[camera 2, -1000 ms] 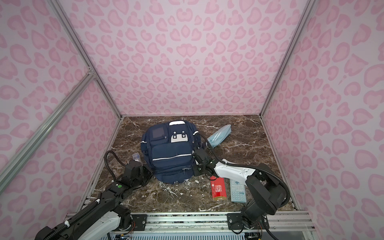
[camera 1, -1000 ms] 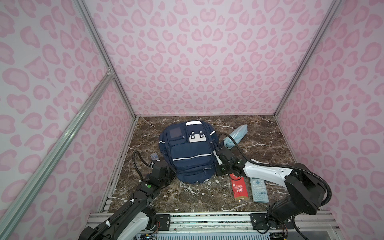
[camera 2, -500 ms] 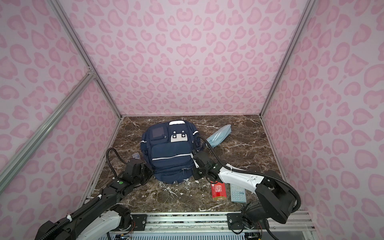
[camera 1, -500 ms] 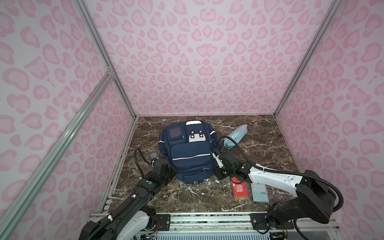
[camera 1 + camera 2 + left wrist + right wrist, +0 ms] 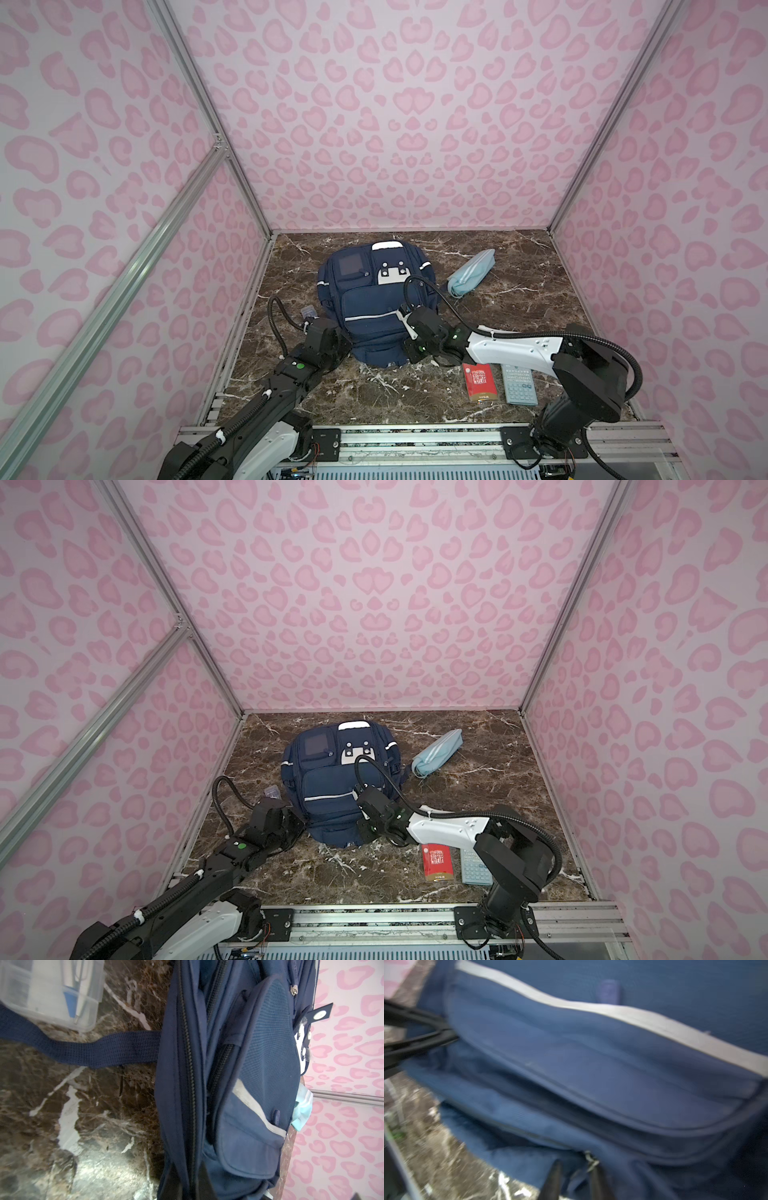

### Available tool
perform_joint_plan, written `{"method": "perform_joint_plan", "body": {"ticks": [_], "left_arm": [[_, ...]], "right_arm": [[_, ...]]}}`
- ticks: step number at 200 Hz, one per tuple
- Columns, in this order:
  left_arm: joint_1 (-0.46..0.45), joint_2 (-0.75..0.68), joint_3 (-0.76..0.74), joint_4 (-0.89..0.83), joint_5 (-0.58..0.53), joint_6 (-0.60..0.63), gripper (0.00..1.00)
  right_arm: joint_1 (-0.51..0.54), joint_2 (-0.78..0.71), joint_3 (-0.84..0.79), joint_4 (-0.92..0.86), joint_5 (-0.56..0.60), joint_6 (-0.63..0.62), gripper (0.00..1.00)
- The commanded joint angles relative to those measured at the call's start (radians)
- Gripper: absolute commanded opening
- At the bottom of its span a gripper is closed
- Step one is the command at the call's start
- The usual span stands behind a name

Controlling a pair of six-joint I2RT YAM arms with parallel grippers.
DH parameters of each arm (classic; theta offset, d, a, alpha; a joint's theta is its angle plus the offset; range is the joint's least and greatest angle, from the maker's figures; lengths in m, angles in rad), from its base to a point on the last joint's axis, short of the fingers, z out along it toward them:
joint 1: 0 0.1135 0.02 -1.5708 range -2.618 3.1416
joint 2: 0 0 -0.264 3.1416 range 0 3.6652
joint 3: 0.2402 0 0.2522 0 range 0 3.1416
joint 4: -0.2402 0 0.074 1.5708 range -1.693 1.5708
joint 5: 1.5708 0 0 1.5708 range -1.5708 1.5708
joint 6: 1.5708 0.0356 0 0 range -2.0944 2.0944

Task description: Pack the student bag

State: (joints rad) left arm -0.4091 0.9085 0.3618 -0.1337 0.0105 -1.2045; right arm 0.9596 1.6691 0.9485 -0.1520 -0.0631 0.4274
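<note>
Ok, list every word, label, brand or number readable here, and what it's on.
No text here can be read.
On the flat red packet: gold print, too small to read.
On the grey calculator: key markings, too small to read.
On the navy-blue fabric backpack: no lettering shows; its black tag bears only a pale round mark.

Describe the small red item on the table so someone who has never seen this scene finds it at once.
Start at the navy student bag lying on the marble table, then look toward the near edge on the right. A flat red packet lies there beside a grey calculator; it is the only red thing in sight.
</note>
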Motion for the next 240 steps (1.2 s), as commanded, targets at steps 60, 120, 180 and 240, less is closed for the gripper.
{"method": "perform_joint_plan", "body": {"ticks": [60, 120, 180, 240], "left_arm": [[-0.032, 0.012, 0.004, 0.054, -0.026, -0.009, 0.02], [-0.046, 0.002, 0.023, 0.013, -0.065, 0.007, 0.02], [-0.014, -0.069, 0.063, -0.083, -0.11, 0.071, 0.02], [0.001, -0.062, 0.067, -0.06, -0.062, 0.096, 0.02]], "right_arm": [[0.071, -0.013, 0.01, 0.01, 0.052, 0.007, 0.0], [0.085, -0.012, 0.039, -0.003, 0.065, 0.014, 0.0], [-0.071, -0.194, -0.194, -0.068, 0.133, 0.056, 0.0], [-0.265, -0.227, -0.27, -0.018, 0.075, 0.015, 0.0]]}}
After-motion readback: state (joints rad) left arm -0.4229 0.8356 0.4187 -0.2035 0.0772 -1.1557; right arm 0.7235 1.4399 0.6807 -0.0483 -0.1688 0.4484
